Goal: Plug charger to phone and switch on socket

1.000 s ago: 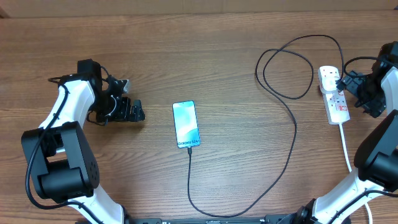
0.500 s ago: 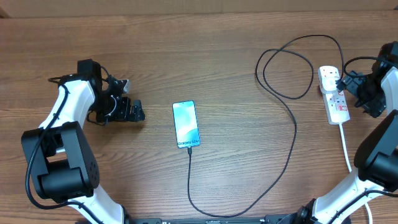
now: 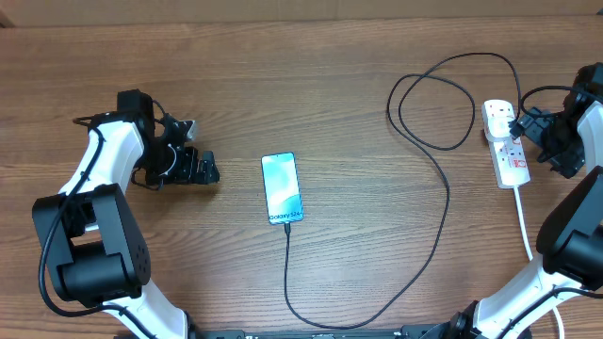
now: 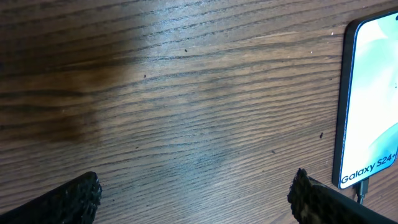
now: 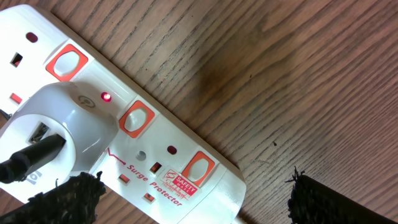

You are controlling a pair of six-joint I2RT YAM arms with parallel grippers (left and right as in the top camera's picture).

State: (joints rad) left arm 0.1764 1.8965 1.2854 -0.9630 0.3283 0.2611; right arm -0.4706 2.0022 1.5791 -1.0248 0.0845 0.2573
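The phone (image 3: 282, 188) is found flat near the middle of the bench (image 3: 311, 85), with the charger (image 3: 443, 202) tip at its near end and the cable looped to the socket (image 3: 506, 146) by the right edge. The left hand (image 3: 203, 170) is spread, well apart from the phone. The right hand (image 5: 193, 196) is spread at the socket, nothing pinched.

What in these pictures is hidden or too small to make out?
- Phone: left wrist view, the right edge cuts part of it off.
- Charger tip: barely shows in left wrist view; overhead too small to judge seating.
- Socket: right wrist view, left and bottom edges cut it; white plug covers part.
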